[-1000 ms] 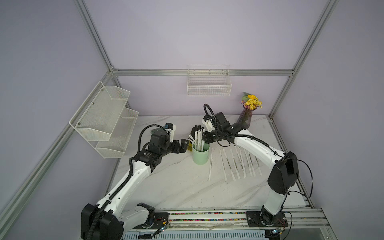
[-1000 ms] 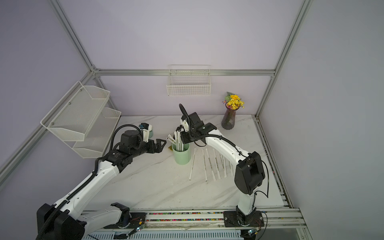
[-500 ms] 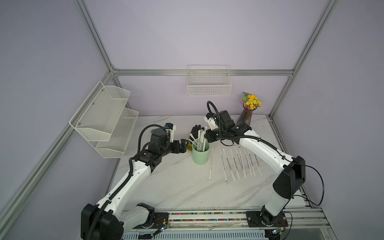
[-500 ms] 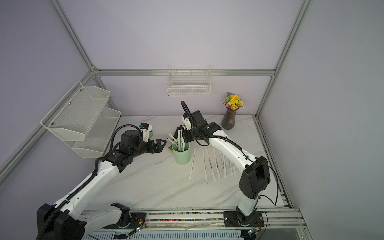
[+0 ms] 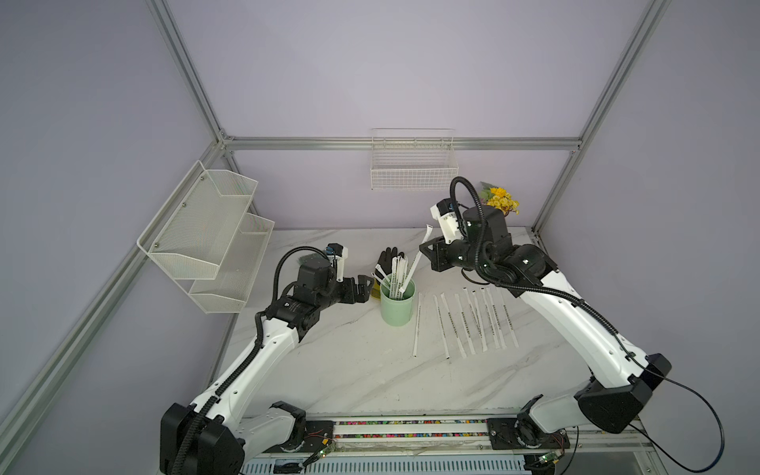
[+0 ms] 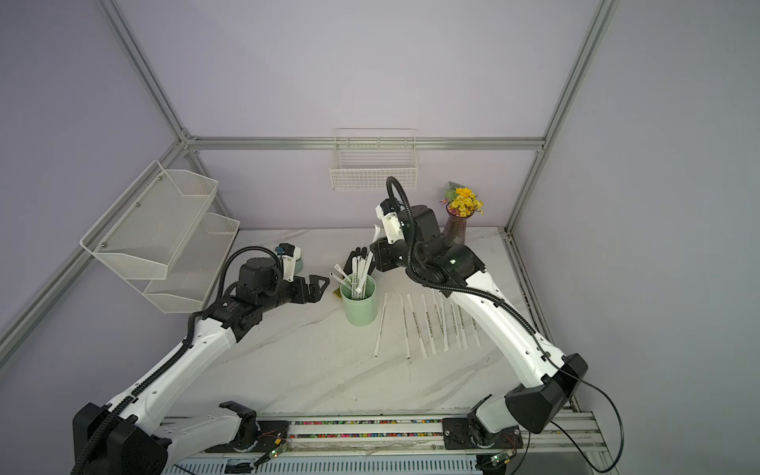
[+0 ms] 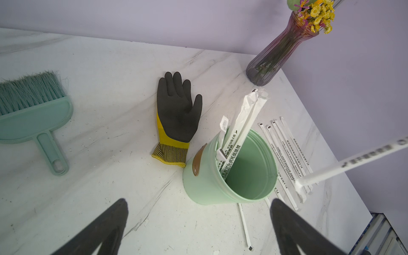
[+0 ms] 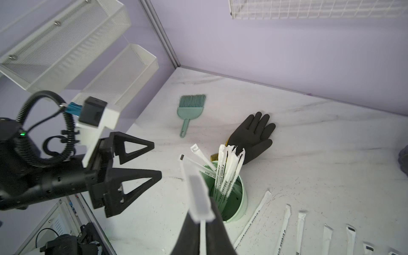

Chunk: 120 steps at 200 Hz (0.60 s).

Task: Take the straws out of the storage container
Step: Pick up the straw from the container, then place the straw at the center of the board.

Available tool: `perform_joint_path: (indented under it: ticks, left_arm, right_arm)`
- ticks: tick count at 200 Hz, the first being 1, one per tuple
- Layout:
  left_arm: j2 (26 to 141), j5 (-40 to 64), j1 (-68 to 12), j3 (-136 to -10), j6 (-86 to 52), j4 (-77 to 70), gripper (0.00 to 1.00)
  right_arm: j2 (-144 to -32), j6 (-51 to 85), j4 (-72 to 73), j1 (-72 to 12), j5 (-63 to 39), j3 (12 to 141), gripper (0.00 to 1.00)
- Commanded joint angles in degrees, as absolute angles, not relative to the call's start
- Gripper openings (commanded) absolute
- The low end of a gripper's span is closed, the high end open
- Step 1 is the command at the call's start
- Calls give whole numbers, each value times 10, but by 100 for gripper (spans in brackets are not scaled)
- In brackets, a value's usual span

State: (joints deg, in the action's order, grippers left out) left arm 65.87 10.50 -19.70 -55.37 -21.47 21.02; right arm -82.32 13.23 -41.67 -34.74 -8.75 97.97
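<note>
The storage container, a mint-green cup (image 5: 397, 308) (image 6: 359, 304), stands upright near the middle of the table. Several white wrapped straws (image 5: 395, 273) (image 8: 227, 167) lean inside it. My right gripper (image 5: 424, 246) (image 8: 202, 217) hangs above and right of the cup, shut on one straw (image 5: 414, 263) that slants down toward the cup's mouth. That held straw (image 7: 353, 163) is blurred in the left wrist view. Several more straws (image 5: 464, 325) lie in a row on the table right of the cup. My left gripper (image 5: 364, 286) (image 7: 198, 202) stands open, level with the cup's left side and apart from it.
A black and yellow glove (image 7: 176, 110) lies flat just behind the cup. A green hand brush (image 7: 33, 106) lies at the back left, and a vase of yellow flowers (image 6: 456, 226) stands at the back right. On the walls hang a mesh shelf rack (image 5: 205, 230) and a wire basket (image 5: 413, 164).
My right gripper has risen and drawn back to the right, pulling one straw up from the bunch in the cup. The left arm has not moved.
</note>
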Motion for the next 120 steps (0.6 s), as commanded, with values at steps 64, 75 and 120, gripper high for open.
perform_joint_path:
  ticks: [64,75,120]
  left_arm:
    - [644,111,-199,-543,-214,194,100]
    - [646,112,-199,-543,-214,194,100]
    - [649,114,-198,-544,-213,193,100]
  right_arm:
    - [-876,147,-623,-290,-101,1035,7]
    - [-891,144,-635,-281,-107,1024,7]
    - [-952,145,-661,-245,-124,993,7]
